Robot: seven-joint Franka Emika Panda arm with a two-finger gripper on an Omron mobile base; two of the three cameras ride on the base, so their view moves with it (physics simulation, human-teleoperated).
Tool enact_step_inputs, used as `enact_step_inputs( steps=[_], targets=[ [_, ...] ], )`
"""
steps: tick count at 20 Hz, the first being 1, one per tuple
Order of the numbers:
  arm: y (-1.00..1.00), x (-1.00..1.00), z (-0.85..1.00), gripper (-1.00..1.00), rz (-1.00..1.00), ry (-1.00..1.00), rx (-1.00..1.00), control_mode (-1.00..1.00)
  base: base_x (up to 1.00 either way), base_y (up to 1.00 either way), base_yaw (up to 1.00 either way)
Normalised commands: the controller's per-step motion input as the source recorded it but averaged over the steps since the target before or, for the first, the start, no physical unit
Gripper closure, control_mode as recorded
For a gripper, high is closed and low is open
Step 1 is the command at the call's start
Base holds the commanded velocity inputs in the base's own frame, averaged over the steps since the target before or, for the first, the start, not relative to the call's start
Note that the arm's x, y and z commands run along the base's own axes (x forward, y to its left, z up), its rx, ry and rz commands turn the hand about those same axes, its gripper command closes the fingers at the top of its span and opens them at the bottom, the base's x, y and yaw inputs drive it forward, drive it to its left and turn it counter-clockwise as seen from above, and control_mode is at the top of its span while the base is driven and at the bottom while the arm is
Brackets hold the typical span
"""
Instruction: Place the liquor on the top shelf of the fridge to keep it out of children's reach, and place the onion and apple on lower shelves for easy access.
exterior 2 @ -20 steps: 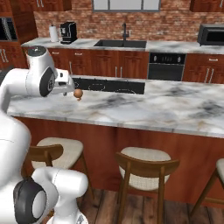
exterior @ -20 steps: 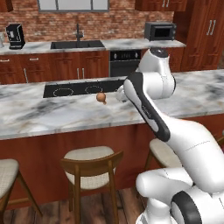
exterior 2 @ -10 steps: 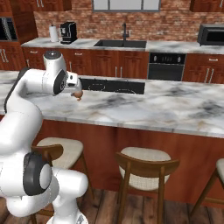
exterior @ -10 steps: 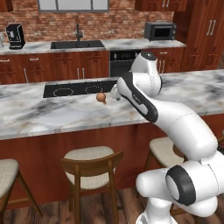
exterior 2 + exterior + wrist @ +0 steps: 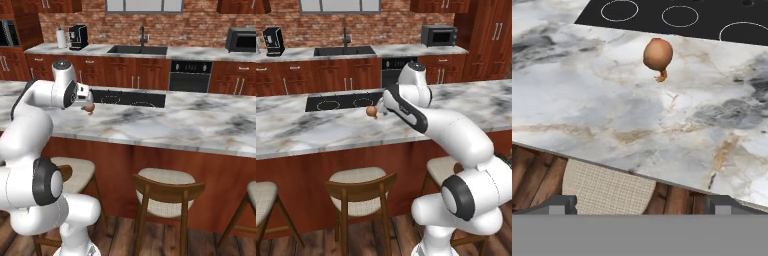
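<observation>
The onion (image 5: 371,110) is a small tan-orange ball lying on the marble island counter (image 5: 316,131), just in front of the black cooktop. It also appears as the onion (image 5: 89,108) from the right side and the onion (image 5: 657,54) upper middle in the hand view. My gripper (image 5: 382,106) hangs above the counter, still well short of the onion. In the hand view my gripper (image 5: 642,205) is open, fingertips (image 5: 562,202) wide apart with nothing between them, hovering back over the counter's front edge. Liquor, apple and fridge are out of view.
A black cooktop (image 5: 341,101) is set into the counter behind the onion. Wooden stools (image 5: 358,182) stand under the counter's front edge. Against the back wall are a sink (image 5: 345,50), a coffee machine (image 5: 273,41), a microwave (image 5: 439,35) and an oven (image 5: 190,75).
The arm has swung its elbow round while the hand stayed short of the onion. The onion has not moved and the jaws have stayed open.
</observation>
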Motion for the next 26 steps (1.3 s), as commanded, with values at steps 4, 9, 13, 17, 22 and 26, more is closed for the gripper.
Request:
enact_step_inputs(
  steps=[4,9,13,17,22,26],
  targets=[
    [0.04,0.30,-0.19,-1.00,0.00,0.00,0.00,-1.00,0.00,0.00,0.00],
    [0.00,0.38,-0.19,-1.00,0.00,0.00,0.00,-1.00,0.00,0.00,0.00],
    [0.00,0.41,-0.18,-1.00,0.00,0.00,0.00,-1.00,0.00,0.00,0.00],
    [0.00,0.40,-0.21,-1.00,0.00,0.00,0.00,-1.00,0.00,0.00,0.00],
    [0.06,0.34,-0.21,-1.00,0.00,0.00,0.00,-1.00,0.00,0.00,0.00],
    [0.13,0.31,-0.21,-1.00,0.00,0.00,0.00,-1.00,0.00,0.00,0.00]
  ],
)
